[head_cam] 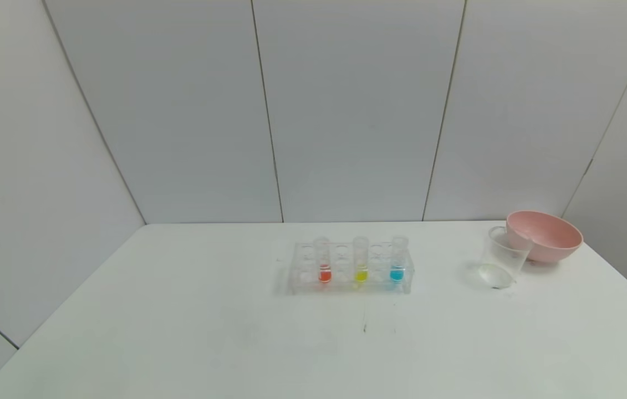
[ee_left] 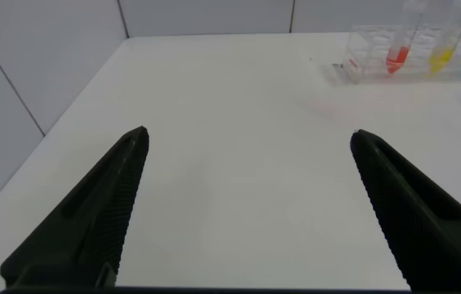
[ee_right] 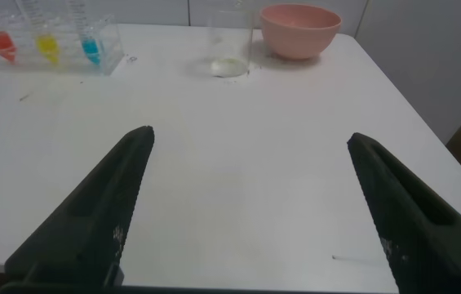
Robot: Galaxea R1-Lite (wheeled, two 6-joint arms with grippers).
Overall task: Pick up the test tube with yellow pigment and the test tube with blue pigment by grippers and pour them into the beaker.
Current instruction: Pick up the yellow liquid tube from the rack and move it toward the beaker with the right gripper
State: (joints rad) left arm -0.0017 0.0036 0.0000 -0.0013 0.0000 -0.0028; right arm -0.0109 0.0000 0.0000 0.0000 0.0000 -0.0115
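Observation:
A clear rack (head_cam: 297,271) stands mid-table and holds three upright tubes. The yellow test tube (head_cam: 361,260) is in the middle, the blue test tube (head_cam: 398,259) at its right, an orange-red tube (head_cam: 323,261) at its left. The clear beaker (head_cam: 503,258) stands to the right of the rack. Neither arm shows in the head view. My left gripper (ee_left: 249,140) is open and empty over bare table, with the rack (ee_left: 361,59) far off. My right gripper (ee_right: 250,139) is open and empty, with the yellow tube (ee_right: 47,45), blue tube (ee_right: 90,45) and beaker (ee_right: 230,45) far ahead.
A pink bowl (head_cam: 545,235) stands just behind the beaker at the back right, and shows in the right wrist view (ee_right: 299,30). White walls close the table at the back and left. A small dark mark (head_cam: 365,328) lies in front of the rack.

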